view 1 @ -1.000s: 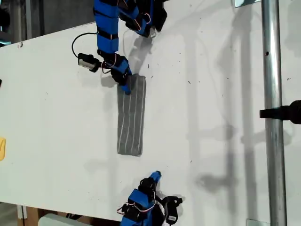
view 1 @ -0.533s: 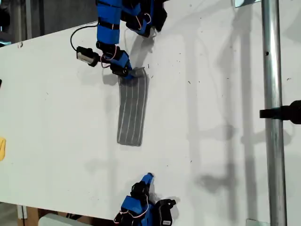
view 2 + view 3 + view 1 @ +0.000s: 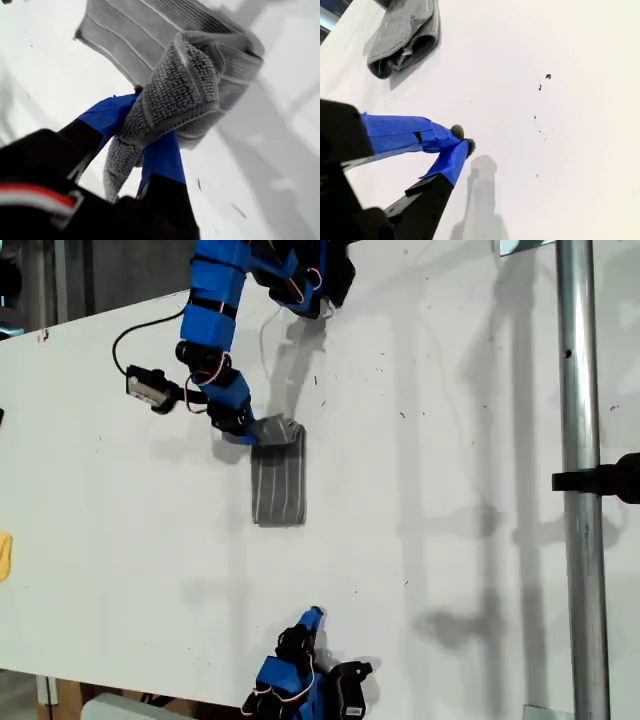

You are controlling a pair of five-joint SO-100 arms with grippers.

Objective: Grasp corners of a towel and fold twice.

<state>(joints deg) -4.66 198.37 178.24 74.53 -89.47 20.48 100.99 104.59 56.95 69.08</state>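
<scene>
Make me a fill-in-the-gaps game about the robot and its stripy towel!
1. My first gripper is shut on the ____.
2. My second gripper holds ____.
3. The towel has thin ____ stripes.
4. The table under the towel is ____ in colour.

Missing words: towel; nothing; white; white

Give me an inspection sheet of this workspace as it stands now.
Surface: white table, few dark specks.
Job's things: towel, grey, striped, folded narrow, one end lifted.
Clutter: yellow object at the exterior view's left edge.
Grippers: my first gripper shut on the towel's end; my second gripper shut, empty, apart from the towel.
Cables: black cable looping by the first arm.
Surroundings: metal pole with black clamp.
</scene>
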